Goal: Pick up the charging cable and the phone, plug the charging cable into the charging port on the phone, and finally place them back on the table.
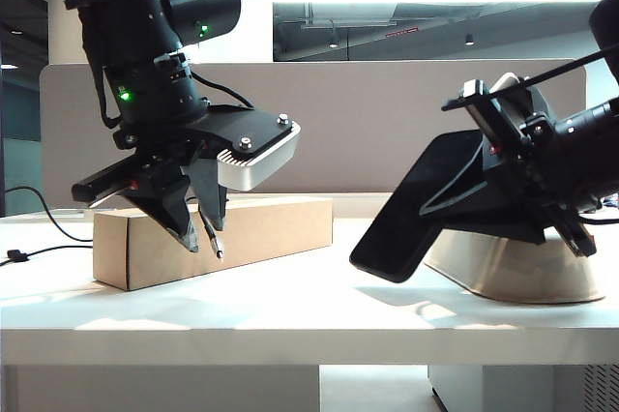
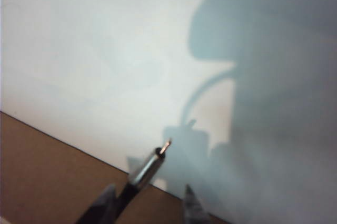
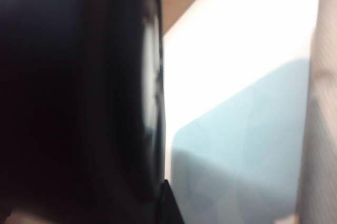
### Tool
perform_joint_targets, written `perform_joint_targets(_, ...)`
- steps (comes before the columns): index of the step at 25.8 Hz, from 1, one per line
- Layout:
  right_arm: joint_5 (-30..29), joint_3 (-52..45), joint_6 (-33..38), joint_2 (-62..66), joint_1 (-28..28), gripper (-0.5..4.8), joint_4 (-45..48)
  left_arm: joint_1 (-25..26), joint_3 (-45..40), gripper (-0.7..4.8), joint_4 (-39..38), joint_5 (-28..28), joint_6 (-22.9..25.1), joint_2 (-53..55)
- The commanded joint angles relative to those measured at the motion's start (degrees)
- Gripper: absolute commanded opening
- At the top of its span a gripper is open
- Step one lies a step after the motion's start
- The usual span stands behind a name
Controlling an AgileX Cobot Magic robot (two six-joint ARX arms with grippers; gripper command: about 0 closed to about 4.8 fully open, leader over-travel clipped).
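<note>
Left gripper (image 1: 200, 233), jaws partly open, apparently cradles charging cable (image 2: 141, 170) before cardboard box (image 1: 261, 228); right gripper (image 1: 503, 175) clamps phone (image 1: 411, 214).

A brown cardboard box (image 1: 213, 241) lies lengthwise on the left; well apart to its right sits a beige, apparently bowl-shaped object (image 1: 513, 272), with a grey partition panel (image 1: 368, 122) standing behind the box.
</note>
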Motion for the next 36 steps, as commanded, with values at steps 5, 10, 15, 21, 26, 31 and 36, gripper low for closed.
perform_joint_targets(5, -0.35, 0.37, -0.5, -0.35, 0.0, -0.08, 1.36, -0.02, -0.07, 1.43, 0.04, -0.57, 0.24, 2.08)
perform_joint_targets(10, -0.35, 0.37, -0.48, -0.35, 0.0, -0.08, 1.36, -0.39, -0.07, 1.43, 0.39, -1.77, 0.76, 3.15)
perform_joint_targets(15, -0.33, 0.37, -0.48, -0.37, -0.02, -0.08, 1.33, -1.51, -0.07, 1.43, 2.16, -7.04, 3.52, 3.13)
perform_joint_targets(21, -0.33, 0.37, -0.48, -0.37, -0.02, -0.08, 1.2, -1.53, -0.07, 1.43, 2.64, -6.75, 3.87, 3.15)
perform_joint_targets(26, -0.33, 0.37, -0.48, -0.37, -0.02, -0.08, 1.2, -1.99, -0.07, 1.43, 1.31, -6.34, 3.89, 3.15)
perform_joint_targets(31, -0.35, 0.37, -0.48, -0.37, -0.02, -0.08, 1.18, -2.86, -0.07, 1.43, 0.35, -5.88, 6.27, 3.15)
perform_joint_targets(36, -0.35, 0.37, -0.48, -0.37, -0.02, -0.08, 1.05, -2.89, -0.07, 1.43, 0.37, -5.88, 6.58, 3.19)
